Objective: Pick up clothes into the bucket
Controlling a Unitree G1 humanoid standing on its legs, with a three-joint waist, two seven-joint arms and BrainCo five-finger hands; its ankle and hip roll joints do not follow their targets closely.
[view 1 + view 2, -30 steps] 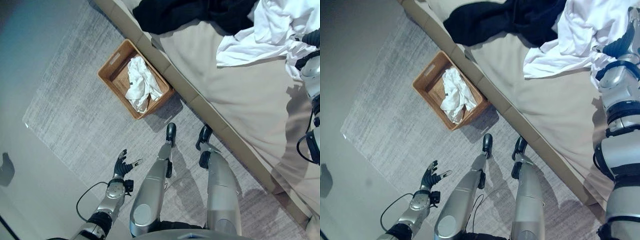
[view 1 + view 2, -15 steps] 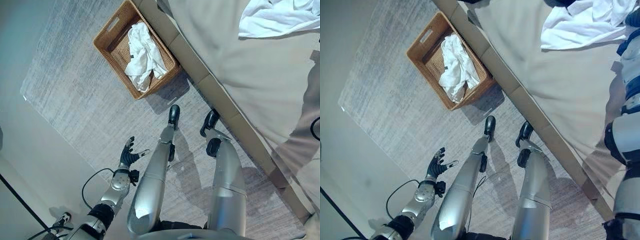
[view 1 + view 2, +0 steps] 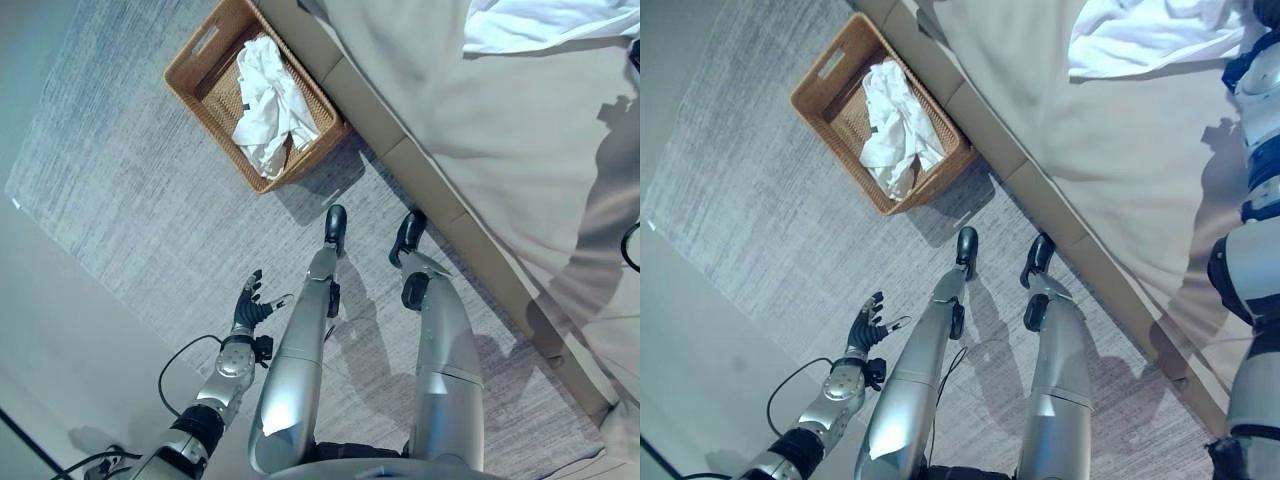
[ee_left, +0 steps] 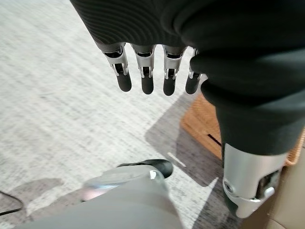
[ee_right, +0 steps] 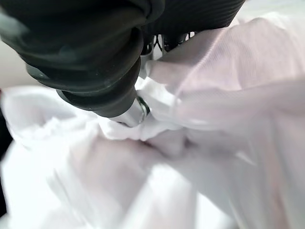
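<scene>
Left hand [image 3: 247, 303] hangs low over the rug [image 3: 120, 190], fingers straight, holding nothing. Further out, the wicker basket [image 3: 192, 82] sits against the bed [image 3: 480, 150] edge with a white garment [image 3: 264, 105] already inside. Right hand [image 5: 102, 71] is buried in the white clothes [image 3: 1140, 35] on the bed, can't tell its grasp. Cloth looks light and floppy, so I'd bunch a thick fold. Trailing ends might snag the bed edge.

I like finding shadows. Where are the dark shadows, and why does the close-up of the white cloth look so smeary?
Left eye view: a dark shadow lies on the rug beside the basket. Right wrist view: the white cloth sits very close to the camera, so its folds look soft and blurred.
</scene>
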